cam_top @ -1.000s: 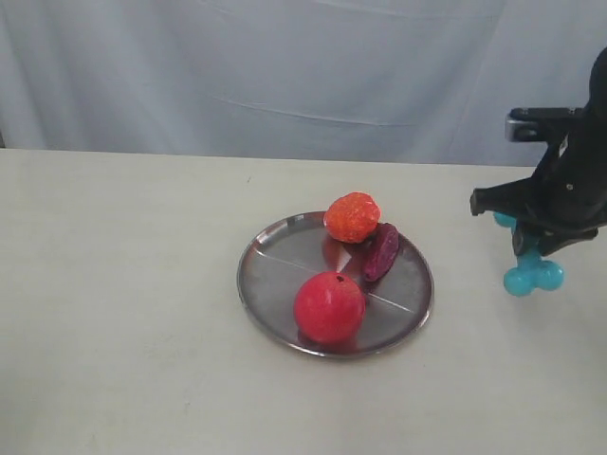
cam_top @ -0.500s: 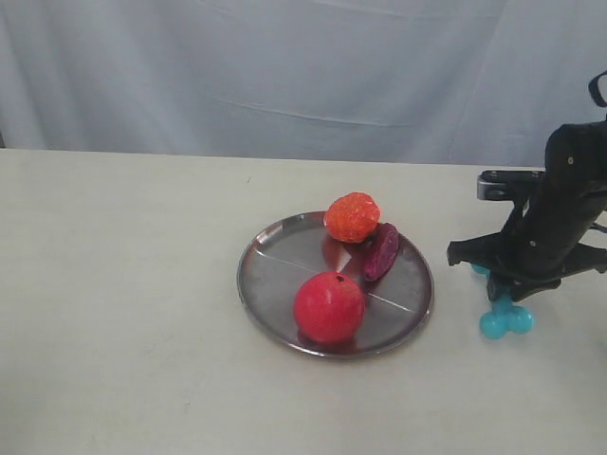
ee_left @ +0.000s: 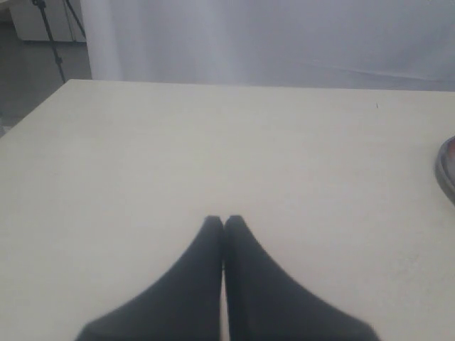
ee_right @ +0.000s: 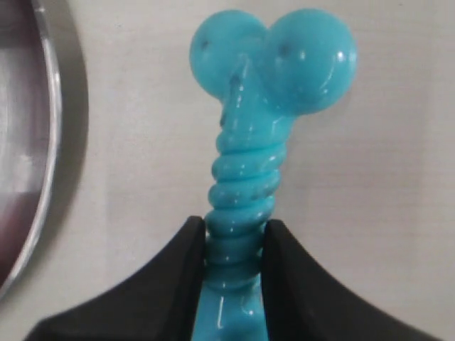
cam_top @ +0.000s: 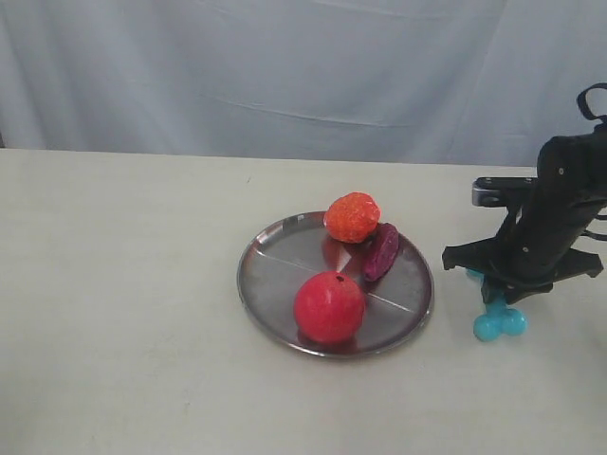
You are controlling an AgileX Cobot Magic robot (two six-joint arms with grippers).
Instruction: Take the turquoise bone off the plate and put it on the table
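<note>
The turquoise bone (cam_top: 499, 320) (ee_right: 257, 135) is held roughly level at or just over the beige table (cam_top: 133, 313), right of the silver plate (cam_top: 280, 265). My right gripper (cam_top: 507, 292) (ee_right: 234, 231) is shut on its ribbed shaft, both black fingers pressed against the ribs. The knobs sit at or just above the tabletop; I cannot tell whether they touch. My left gripper (ee_left: 224, 222) is shut and empty, over bare table far from the plate, whose rim (ee_left: 446, 167) shows at the picture's edge.
On the plate lie a red ball (cam_top: 329, 306), an orange bumpy fruit (cam_top: 352, 217) and a dark purple oblong item (cam_top: 381, 251). A white curtain (cam_top: 285, 66) hangs behind the table. The plate's rim (ee_right: 43, 128) lies close beside the bone.
My right gripper has carried the bone down and to the left, from hanging well above the table to its knobs near the tabletop beside the plate. The plate's items have not moved.
</note>
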